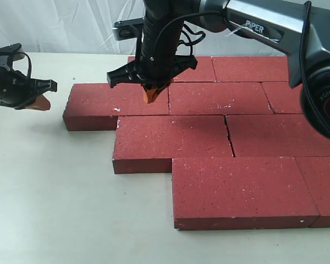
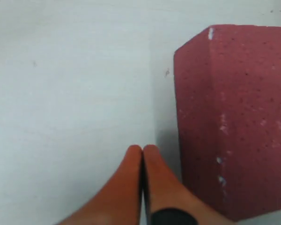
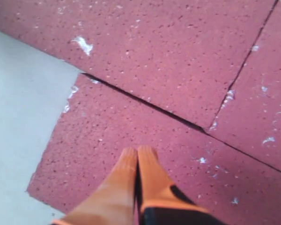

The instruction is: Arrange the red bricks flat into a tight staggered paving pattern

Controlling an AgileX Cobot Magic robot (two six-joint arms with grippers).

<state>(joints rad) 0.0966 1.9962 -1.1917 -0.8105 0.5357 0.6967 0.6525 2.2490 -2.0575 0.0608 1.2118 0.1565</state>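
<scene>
Several dark red bricks lie flat on the table in staggered rows, tight together; a front brick sits nearest the camera. My right gripper is shut with nothing in it, its orange fingertips pointing down onto the leftmost brick of the second row, near its right end. My left gripper is shut and empty, hovering over bare table a short way left of that brick. In the left wrist view the brick's end lies beside the closed fingertips.
The pale table extends left and in front of the bricks. A white curtain hangs behind. The right arm's black body reaches in over the bricks from the right.
</scene>
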